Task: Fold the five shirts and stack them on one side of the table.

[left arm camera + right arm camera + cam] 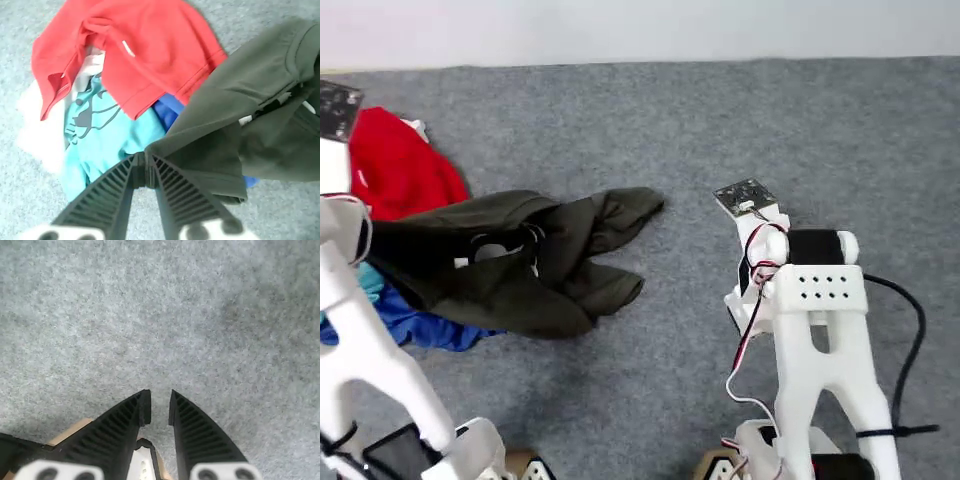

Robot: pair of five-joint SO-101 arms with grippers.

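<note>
Olive shirt [520, 265] edge clamped by left gripper [145, 159], likely separating it from pile [105, 135]; right gripper [157, 400] barely ajar, empty, should take another edge.

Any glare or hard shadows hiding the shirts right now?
High view: even light, no glare, only a soft shadow along the dark shirt. Left wrist view: the white shirt is very bright, so its folds are hard to read. Right wrist view: the table is evenly lit.

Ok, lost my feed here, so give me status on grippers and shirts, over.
Left gripper shut on dark green shirt, at its edge. Right gripper slightly open, empty, over grey mat. Red shirt, teal shirt, blue shirt heaped unfolded, partly under it.
</note>
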